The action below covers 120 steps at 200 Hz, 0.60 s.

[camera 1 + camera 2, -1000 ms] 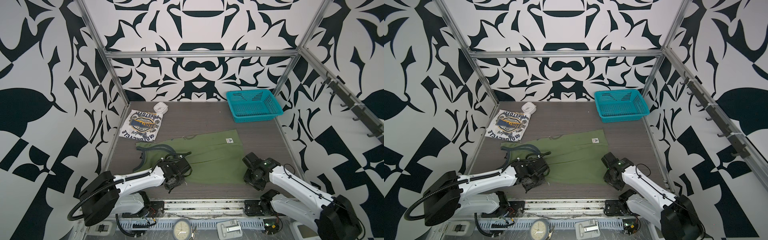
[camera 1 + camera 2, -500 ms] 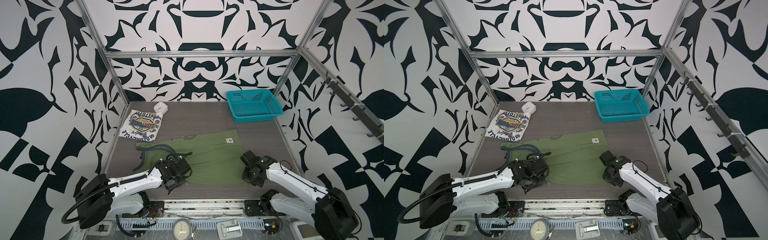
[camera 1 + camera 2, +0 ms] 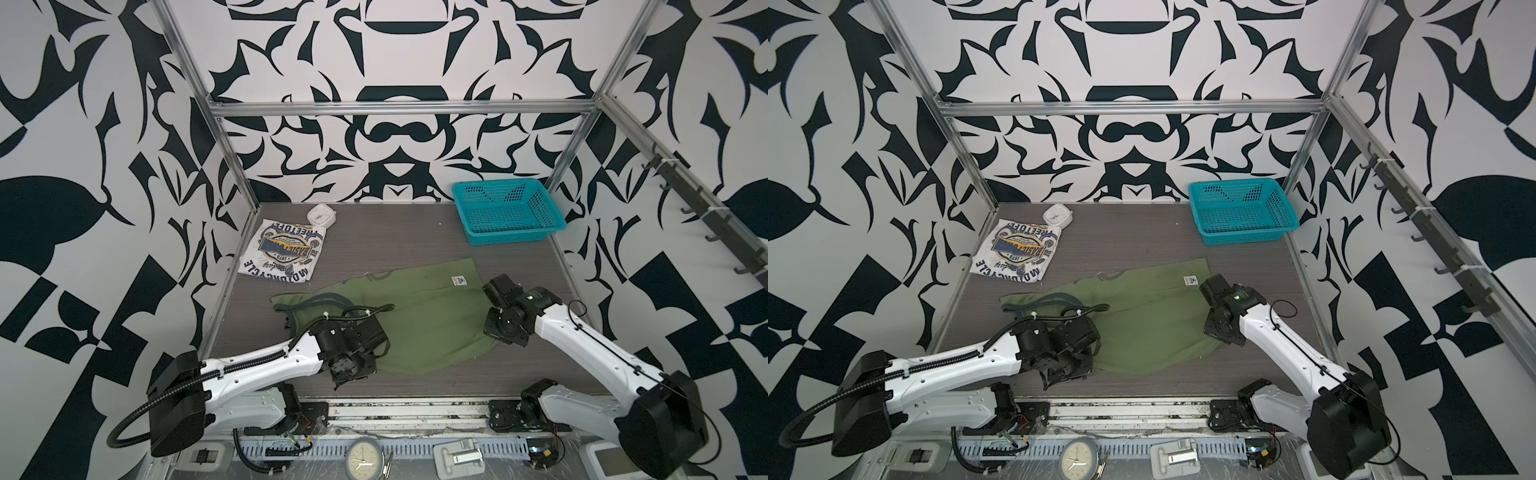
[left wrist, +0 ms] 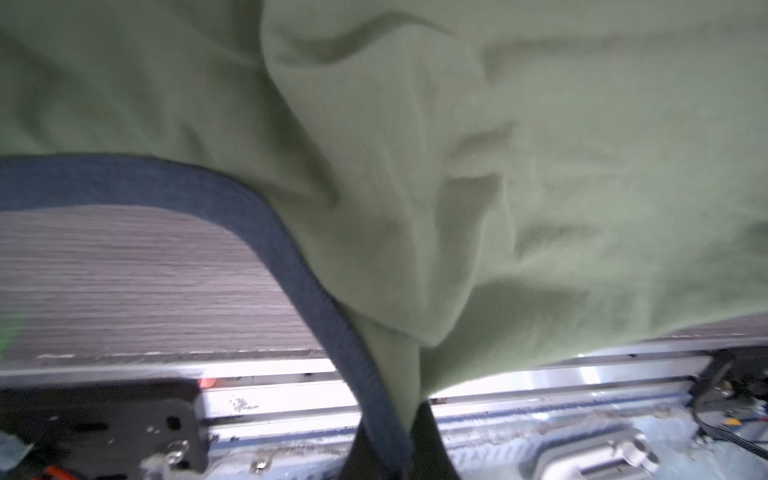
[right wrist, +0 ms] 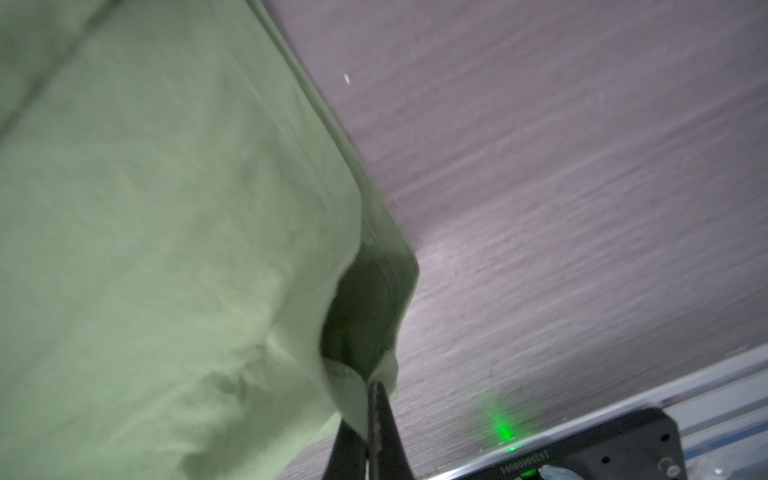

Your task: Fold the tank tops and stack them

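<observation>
My left gripper point(image 4: 397, 440) was pinched shut on the dark-trimmed armhole edge of the olive green tank top point(image 3: 419, 320), and the cloth rose from the table point(image 3: 395, 232) into my jaws. My right gripper point(image 5: 374, 392) was pressed together on the hem corner of the same garment, with the fabric puckered just above the fingertips.

In both top views the olive top lay spread across the middle of the table. My left grip was at its seven o'clock edge and my right grip at its four o'clock corner. It showed wrinkles but no clean fold that I could see.

The white tank top point(image 3: 282, 253) sat at ten o'clock on the table as a compact rectangle with its emblem up. It looked already folded, and its far edge lay just beside the small white clock point(image 3: 321, 215). The teal basket point(image 3: 513, 240) stood at one o'clock, well apart from the white shirt but close to the olive one.

I judged the task roughly half done: one shirt was folded, and the olive one was gripped along its near edge but still had to be folded and then stacked with the white one
</observation>
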### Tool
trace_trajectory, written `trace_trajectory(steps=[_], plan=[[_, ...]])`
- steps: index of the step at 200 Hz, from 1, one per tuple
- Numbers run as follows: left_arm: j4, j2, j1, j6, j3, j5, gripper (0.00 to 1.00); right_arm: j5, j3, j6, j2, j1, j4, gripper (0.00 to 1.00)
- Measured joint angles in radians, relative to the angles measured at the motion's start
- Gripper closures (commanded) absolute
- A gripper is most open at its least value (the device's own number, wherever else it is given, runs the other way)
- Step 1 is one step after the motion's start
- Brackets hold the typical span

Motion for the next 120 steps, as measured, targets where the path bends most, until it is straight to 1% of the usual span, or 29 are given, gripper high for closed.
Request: trace_trajectory(steps=[29, 61, 86, 120], plan=[[-0.024, 0.032, 0.145, 0.090, 0.070, 0.023, 0.99, -0.013, 0.098, -0.092, 0.080, -0.071, 0.038, 1.00], [-0.034, 0.138, 0.299, 0.210, 0.179, 0.051, 0.98, -0.031, 0.188, -0.158, 0.203, -0.112, 0.108, 1.00], [-0.031, 0.251, 0.375, 0.283, 0.237, 0.064, 0.93, -0.048, 0.228, -0.191, 0.304, -0.125, 0.170, 1.00], [-0.005, 0.362, 0.436, 0.335, 0.259, 0.084, 0.90, -0.063, 0.255, -0.219, 0.408, -0.134, 0.237, 0.98]])
